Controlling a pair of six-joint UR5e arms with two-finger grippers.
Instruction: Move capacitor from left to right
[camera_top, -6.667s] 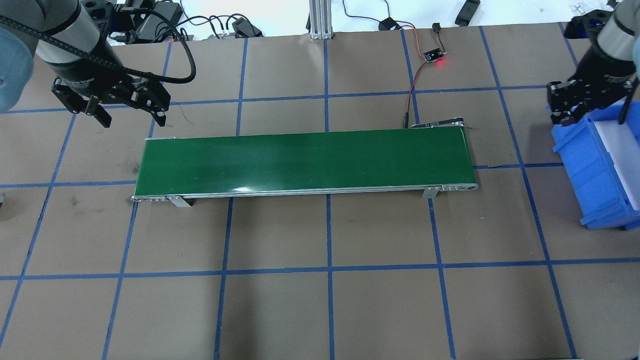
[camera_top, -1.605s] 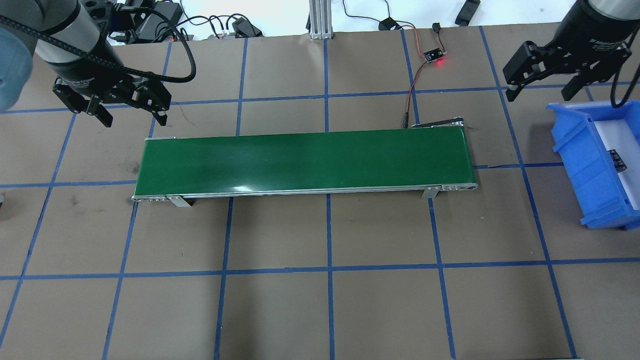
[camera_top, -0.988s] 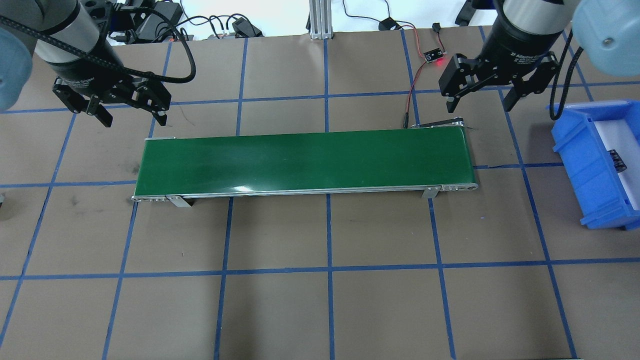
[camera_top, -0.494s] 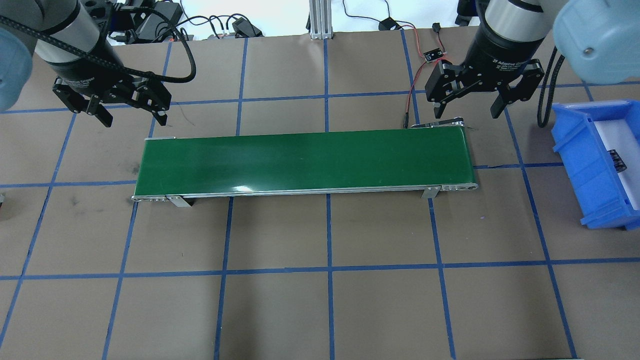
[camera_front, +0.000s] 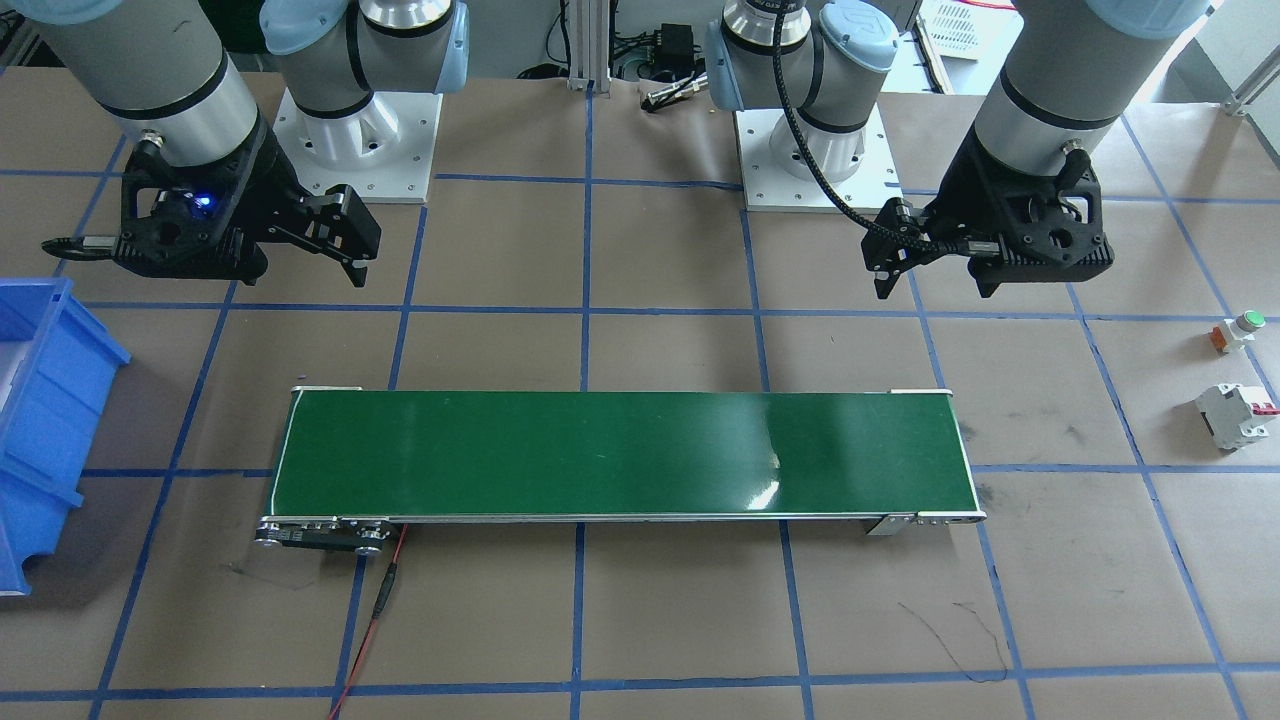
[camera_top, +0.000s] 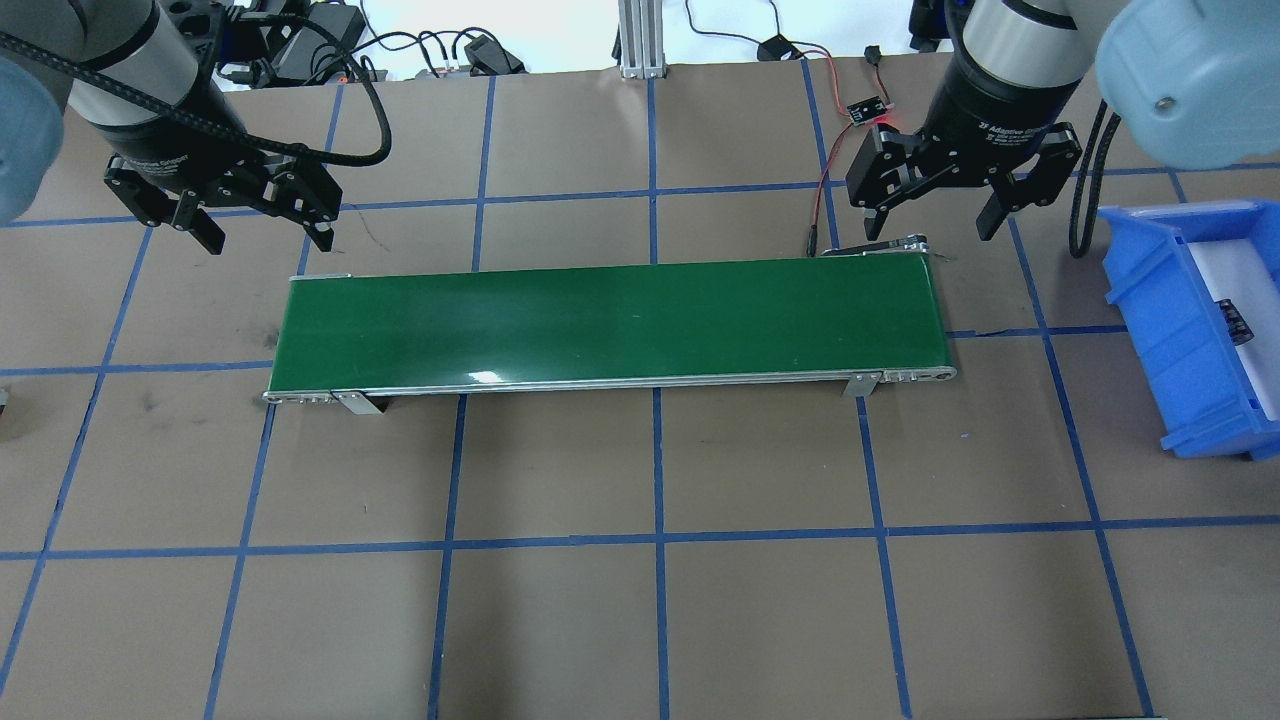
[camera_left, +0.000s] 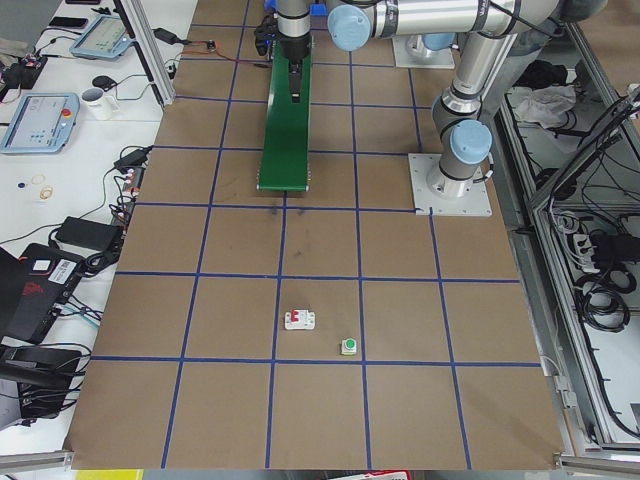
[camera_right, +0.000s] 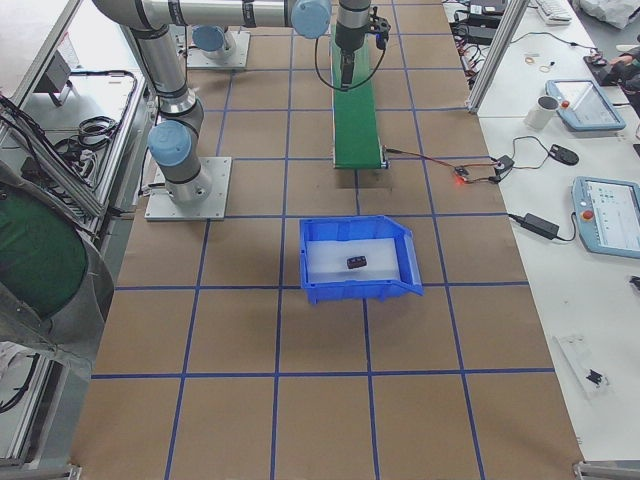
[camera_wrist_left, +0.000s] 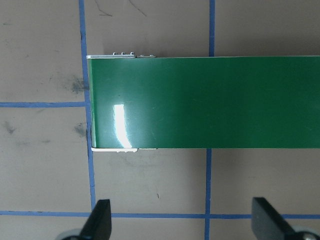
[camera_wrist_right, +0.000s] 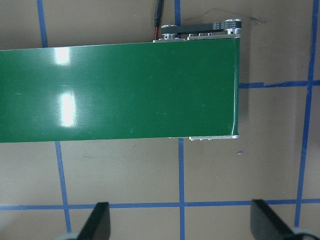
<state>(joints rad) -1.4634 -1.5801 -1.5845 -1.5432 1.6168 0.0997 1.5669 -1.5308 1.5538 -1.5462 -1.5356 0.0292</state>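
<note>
The capacitor (camera_top: 1238, 325) is a small dark cylinder lying on the white floor of the blue bin (camera_top: 1150, 300) at the table's right edge. It also shows in the exterior right view (camera_right: 356, 262). My right gripper (camera_top: 930, 232) is open and empty, hovering behind the right end of the green conveyor belt (camera_top: 610, 325), well left of the bin. Its wrist view shows the belt's end between its open fingers (camera_wrist_right: 97, 222). My left gripper (camera_top: 266, 240) is open and empty behind the belt's left end.
A white circuit breaker (camera_front: 1235, 415) and a green-topped push button (camera_front: 1240, 330) lie on the table past the belt's end on my left side. A small sensor board with a red light (camera_top: 868, 112) and its wires sit behind the belt's right end.
My right gripper has left the blue bin, open, and swung left to behind the belt's right end. The capacitor now lies uncovered in the bin. The left arm has not moved.
</note>
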